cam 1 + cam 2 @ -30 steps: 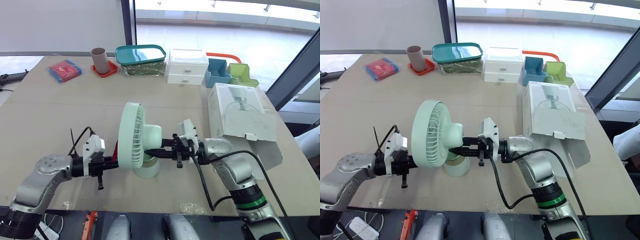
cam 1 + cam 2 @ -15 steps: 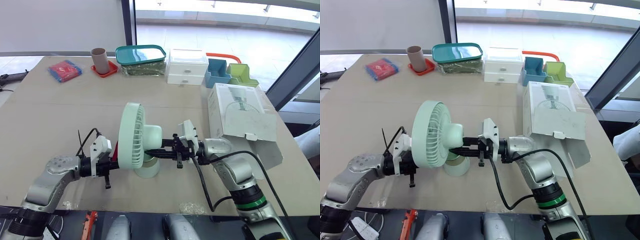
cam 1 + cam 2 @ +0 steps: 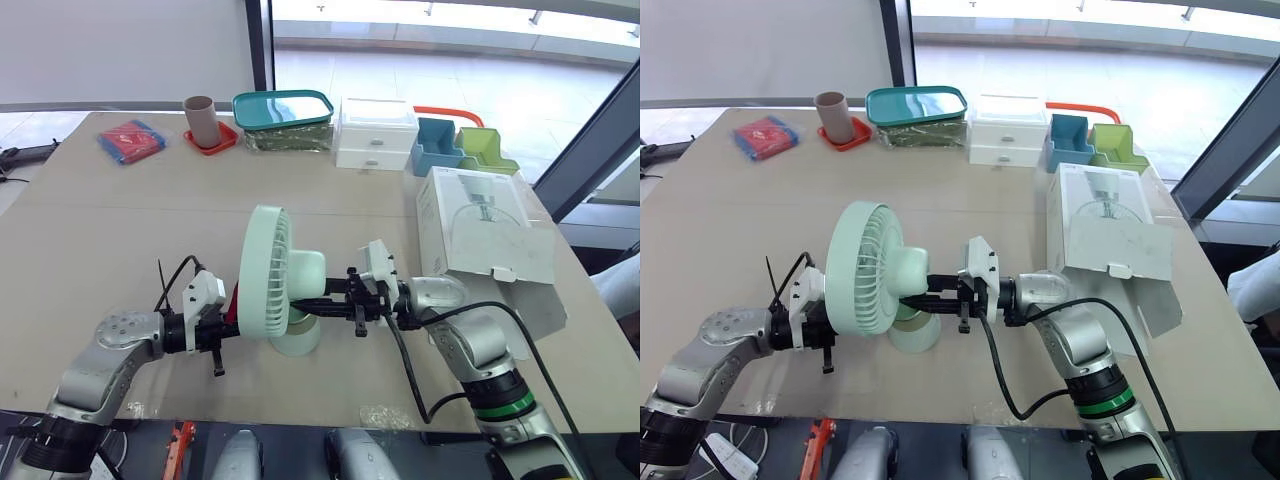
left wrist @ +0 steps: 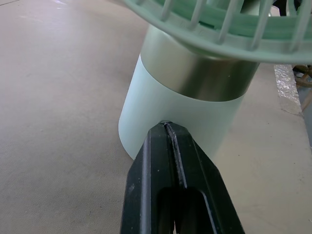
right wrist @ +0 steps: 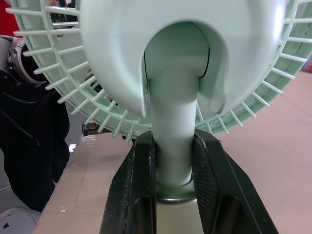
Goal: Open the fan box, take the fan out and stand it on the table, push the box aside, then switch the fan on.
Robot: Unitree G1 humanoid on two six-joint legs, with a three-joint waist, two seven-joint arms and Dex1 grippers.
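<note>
A pale green fan [image 3: 266, 272] stands upright on its round base [image 3: 296, 340] at the middle of the table. My right gripper [image 3: 308, 303] comes in from the right and is shut on the fan's neck [image 5: 174, 122], one black finger on each side. My left gripper [image 4: 166, 126] is shut with nothing held, and its joined tips touch the white lower part of the base [image 4: 161, 102] from the left. The white fan box [image 3: 480, 232] lies at the right with its near flap hanging open.
Along the far edge sit a red pouch [image 3: 130, 140], a cup on a red coaster [image 3: 199, 116], a teal lidded container [image 3: 283, 110], a white drawer unit [image 3: 376, 132] and blue and green organisers [image 3: 460, 148]. The table's front edge is close below both arms.
My left arm has slid right along the table, bringing its shut tips up to the fan's base. The right gripper and the fan have stayed put.
</note>
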